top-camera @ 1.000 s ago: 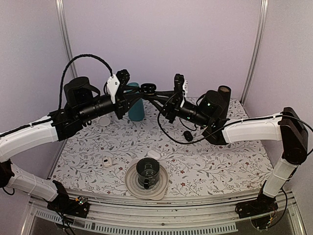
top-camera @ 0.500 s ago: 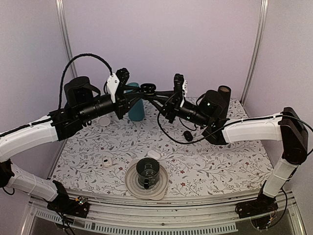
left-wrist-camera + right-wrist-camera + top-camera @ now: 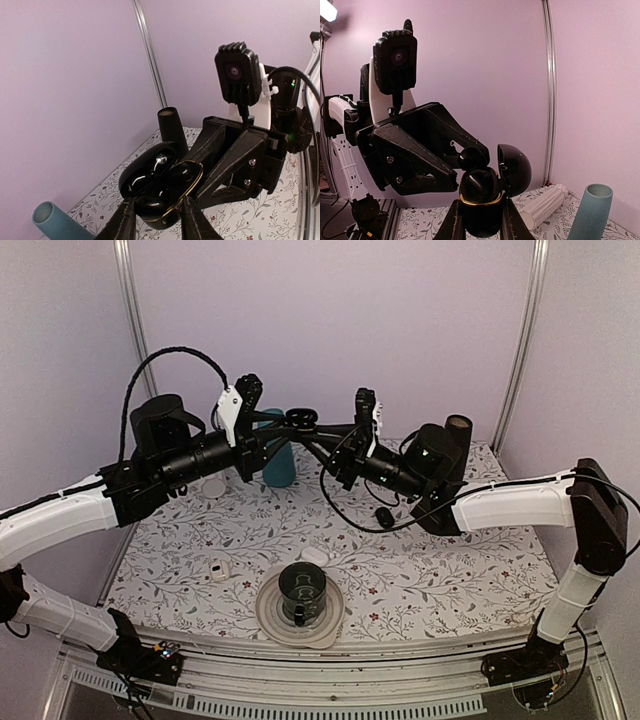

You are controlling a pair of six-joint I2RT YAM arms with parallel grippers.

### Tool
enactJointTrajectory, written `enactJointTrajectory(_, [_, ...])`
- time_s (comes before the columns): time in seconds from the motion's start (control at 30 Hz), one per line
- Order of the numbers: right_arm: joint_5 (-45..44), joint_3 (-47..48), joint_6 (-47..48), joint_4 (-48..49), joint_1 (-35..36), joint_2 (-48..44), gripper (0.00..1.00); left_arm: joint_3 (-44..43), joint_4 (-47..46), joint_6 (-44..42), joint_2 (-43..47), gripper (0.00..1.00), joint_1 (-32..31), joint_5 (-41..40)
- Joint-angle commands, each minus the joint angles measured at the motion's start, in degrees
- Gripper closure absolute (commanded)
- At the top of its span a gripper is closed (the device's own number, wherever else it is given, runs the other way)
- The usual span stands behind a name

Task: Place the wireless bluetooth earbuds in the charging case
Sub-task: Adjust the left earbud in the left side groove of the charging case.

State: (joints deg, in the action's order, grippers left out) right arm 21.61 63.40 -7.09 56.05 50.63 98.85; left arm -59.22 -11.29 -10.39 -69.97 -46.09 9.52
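The black charging case point(image 3: 480, 197), gold-rimmed with its lid point(image 3: 516, 170) open, is held in the air between my two arms. My right gripper point(image 3: 480, 212) is shut on the case body. My left gripper point(image 3: 157, 202) is part open, with a glossy black earbud point(image 3: 149, 206) at its fingertips by the case's open well point(image 3: 185, 175). In the right wrist view that earbud point(image 3: 472, 157) rests on the top of the case at the left fingers' tips. In the top view the case point(image 3: 300, 420) sits high above the table's back middle, between the left gripper point(image 3: 288, 432) and the right gripper point(image 3: 312, 437).
A teal cup point(image 3: 278, 465) stands under the grippers. A black pod point(image 3: 384, 517) lies mid-table. A dark cup stands on a plate point(image 3: 268, 615) at the front. Small white pieces point(image 3: 219, 569) point(image 3: 314, 554) lie nearby. A black cylinder point(image 3: 458, 428) stands at the back right.
My left wrist has barely moved. The case and my right gripper have stayed nearly in place.
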Motion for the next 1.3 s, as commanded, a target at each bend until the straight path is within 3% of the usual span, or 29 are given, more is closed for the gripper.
enactJointTrajectory(0.0, [-1.4, 2.7, -2.2, 3.5, 0.7, 1.4, 0.97, -1.0, 1.9, 0.7, -0.2, 0.68, -2.6, 1.8])
enactJointTrajectory(0.5, [-2.6, 2.3, -6.7, 6.5, 1.0, 2.8, 0.98, -2.5, 3.9, 1.5, -1.6, 0.74, -3.0, -1.0])
enactJointTrajectory(0.7, [-2.7, 2.1, -7.0, 6.6, 1.0, 2.8, 0.98, -2.8, 3.8, 2.8, -1.6, 0.59, -3.0, -1.8])
enactJointTrajectory(1.03, [-3.3, 0.3, -8.5, 8.0, 0.9, 1.8, 0.98, -2.4, 3.4, 4.2, -0.6, 0.56, -2.8, -1.5])
enactJointTrajectory(1.27, [-2.9, -0.7, -9.8, 9.5, 0.9, 1.1, 0.98, -1.4, 2.4, 6.1, 0.5, 0.48, -1.9, 0.2])
